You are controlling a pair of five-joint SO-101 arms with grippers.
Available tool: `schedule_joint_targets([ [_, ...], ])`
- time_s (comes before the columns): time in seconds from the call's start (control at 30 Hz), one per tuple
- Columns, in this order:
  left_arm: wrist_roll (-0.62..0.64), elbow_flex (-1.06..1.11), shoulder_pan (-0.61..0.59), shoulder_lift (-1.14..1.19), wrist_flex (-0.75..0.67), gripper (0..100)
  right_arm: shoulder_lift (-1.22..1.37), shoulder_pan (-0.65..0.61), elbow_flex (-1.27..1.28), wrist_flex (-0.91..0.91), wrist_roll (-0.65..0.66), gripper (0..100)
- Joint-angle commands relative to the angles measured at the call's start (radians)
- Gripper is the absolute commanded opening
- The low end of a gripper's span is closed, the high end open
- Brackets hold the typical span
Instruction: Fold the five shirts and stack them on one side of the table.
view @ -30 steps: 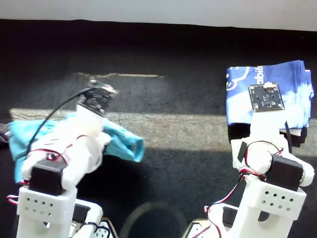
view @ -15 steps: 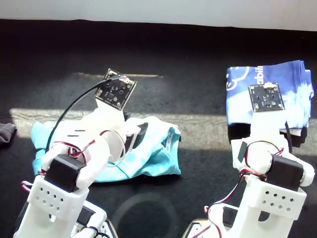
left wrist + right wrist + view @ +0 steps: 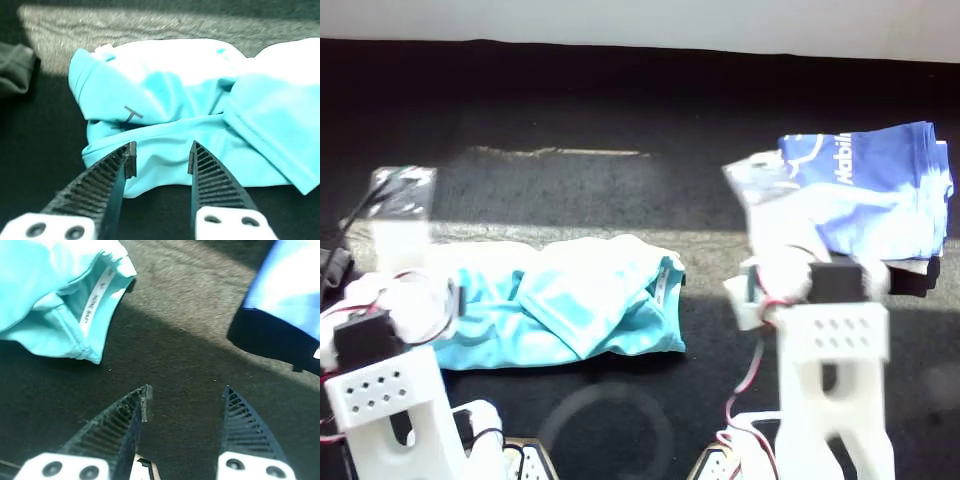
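Observation:
A crumpled cyan shirt (image 3: pixel 570 300) lies left of the table's middle. My left gripper (image 3: pixel 161 157) hangs open just above the cyan shirt (image 3: pixel 200 100), near its left end, holding nothing. My right gripper (image 3: pixel 186 399) is open over bare black cloth between the cyan shirt's collar end (image 3: pixel 55 295) and the stack. A folded blue shirt (image 3: pixel 880 190) tops that stack at the right, with a dark shirt (image 3: pixel 915 275) under it. The blue shirt (image 3: pixel 290 285) and dark shirt (image 3: pixel 275 340) also show in the right wrist view.
A grey garment (image 3: pixel 15 70) lies off the cyan shirt's left end. Black cloth covers the table (image 3: pixel 620 120), with a sunlit band across its middle. The white bases of both arms stand along the near edge.
The left arm dragged the cyan shirt from the left toward the middle, let it go and swung back left. The right arm swung left, off the blue stack.

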Motion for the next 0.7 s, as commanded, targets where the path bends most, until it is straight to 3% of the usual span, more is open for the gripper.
schedule_joint_targets([
  [0.0, -0.031, 0.051, -0.130, -0.007, 0.006, 18, 0.116, -0.213, -0.015, -0.030, -0.041, 22.0],
  [0.27, -0.107, 0.125, -0.340, -0.007, 0.006, 18, 0.278, -0.618, -0.013, -0.223, -0.198, 22.0],
  [0.4, -0.152, 0.124, -0.429, -0.007, 0.006, 18, 0.357, -0.708, -0.013, -0.242, -0.192, 22.0],
  [0.67, -0.164, 0.125, -0.473, -0.007, 0.006, 18, 0.498, -0.863, -0.015, -0.351, -0.132, 22.0],
])
